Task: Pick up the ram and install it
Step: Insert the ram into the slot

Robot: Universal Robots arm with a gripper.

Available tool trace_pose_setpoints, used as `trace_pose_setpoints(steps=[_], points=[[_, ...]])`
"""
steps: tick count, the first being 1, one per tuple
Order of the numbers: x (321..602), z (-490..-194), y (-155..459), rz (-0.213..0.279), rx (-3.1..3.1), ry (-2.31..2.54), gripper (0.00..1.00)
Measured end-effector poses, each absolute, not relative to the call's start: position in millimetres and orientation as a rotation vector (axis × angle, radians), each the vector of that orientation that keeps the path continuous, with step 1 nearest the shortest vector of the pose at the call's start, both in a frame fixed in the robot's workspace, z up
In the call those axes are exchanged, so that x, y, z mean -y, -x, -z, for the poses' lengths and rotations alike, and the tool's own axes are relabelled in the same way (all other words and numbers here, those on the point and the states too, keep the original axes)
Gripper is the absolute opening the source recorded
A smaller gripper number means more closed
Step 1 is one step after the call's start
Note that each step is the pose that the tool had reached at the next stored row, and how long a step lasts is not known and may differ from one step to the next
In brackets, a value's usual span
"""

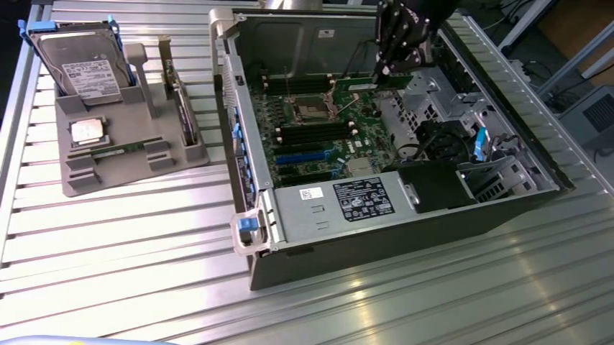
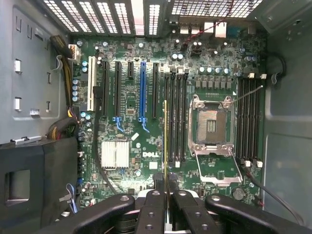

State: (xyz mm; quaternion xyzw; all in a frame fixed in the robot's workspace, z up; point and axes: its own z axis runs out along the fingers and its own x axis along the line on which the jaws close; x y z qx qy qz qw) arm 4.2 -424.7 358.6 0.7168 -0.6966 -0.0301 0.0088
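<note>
My gripper [image 2: 166, 199] is shut on the ram [image 2: 165, 146], a thin green stick seen edge-on between the black fingers [image 2: 152, 204]. The stick hangs over the motherboard, lined up along the outermost black memory slot [image 2: 168, 97] of the bank beside the empty processor socket [image 2: 212, 126]. I cannot tell whether it touches the slot. In the exterior view the gripper [image 1: 395, 70] reaches down into the far end of the open computer case [image 1: 251, 144], with the green ram [image 1: 364, 85] at its tips. A second ram [image 1: 125, 149] lies in the grey holder [image 1: 134, 169].
The holder at the exterior view's left also carries a hard drive [image 1: 86, 68], a square processor chip [image 1: 86, 131] and an upright card [image 1: 182, 108]. Inside the case are a second bank of memory slots [image 2: 248, 122], expansion slots [image 2: 142, 90], a heatsink [image 2: 115, 154], cables [image 2: 66, 129] and the power supply [image 1: 355, 198].
</note>
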Motion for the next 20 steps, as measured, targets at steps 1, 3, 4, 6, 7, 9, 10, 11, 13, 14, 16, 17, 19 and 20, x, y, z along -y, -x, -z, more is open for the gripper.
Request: trace_pose_setpoints(steps=[1,3,4,6,7,9,10,11,13,14,16,17,19,20], points=[[424.7,-357.8,-4.2,0.094,2.176,-2.239,0.13],[424.7,-354.8,-4.2,0.094,2.176,-2.239,0.13],[424.7,-353.7,-4.2,0.094,2.176,-2.239,0.13],[424.7,-351.6,-4.2,0.094,2.176,-2.239,0.13],[424.7,-350.8,-4.2,0.094,2.176,-2.239,0.13],[424.7,-348.1,-4.2,0.094,2.176,-2.239,0.13],[424.7,-346.7,-4.2,0.094,2.176,-2.239,0.13],[424.7,-345.3,-4.2,0.094,2.176,-2.239,0.13],[424.7,-343.8,-4.2,0.094,2.176,-2.239,0.13],[424.7,-342.4,-4.2,0.094,2.176,-2.239,0.13],[424.7,-339.4,-4.2,0.094,2.176,-2.239,0.13],[424.7,-338.7,-4.2,0.094,2.176,-2.239,0.13],[424.7,-337.1,-4.2,0.094,2.176,-2.239,0.13],[424.7,-336.4,-4.2,0.094,2.176,-2.239,0.13]])
